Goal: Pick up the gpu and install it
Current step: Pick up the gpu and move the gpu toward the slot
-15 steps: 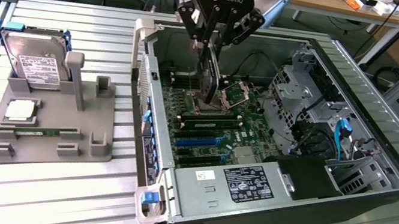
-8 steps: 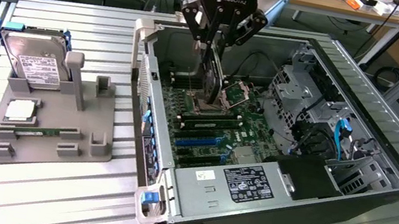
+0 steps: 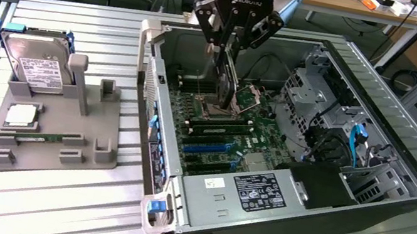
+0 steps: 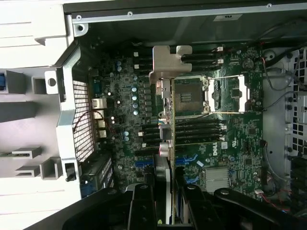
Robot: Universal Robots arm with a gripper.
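Green board edge-on: gpu (image 3: 227, 88) hung from the gripper (image 3: 233, 43) over the open case (image 3: 154, 146), above the motherboard (image 4: 120, 110) and not seated in anything. Gripper was clamped on the gpu's near end, one finger on each face. Card looked to hang long way roughly level, with the silver bracket (image 4: 170, 60) at the far end, well above the CPU socket (image 4: 189, 98). The bracket was clear of the board.

Step in hand, as I judged it: bringing the card to its slot. Blue slots (image 3: 208, 147) sat further along the board toward the PSU (image 3: 259, 192), and the card was not over them.

To do it well:
- Hold the grip firm; a thin card clamped at one end could swing or twist.
- Keep the lower edge clear of the socket, its lever and the RAM slots (image 4: 201, 129).
- The contact edge has to run parallel to the slot, bracket toward the rear wall (image 4: 81, 120); as held, the long axis did not look aligned.
- Move slowly near the loose cables (image 3: 263, 69) on the exterior view's right.

Grey holder (image 3: 95, 136) on the bench (image 3: 49, 205) carried the hard drive (image 3: 40, 71), well apart from the gpu.
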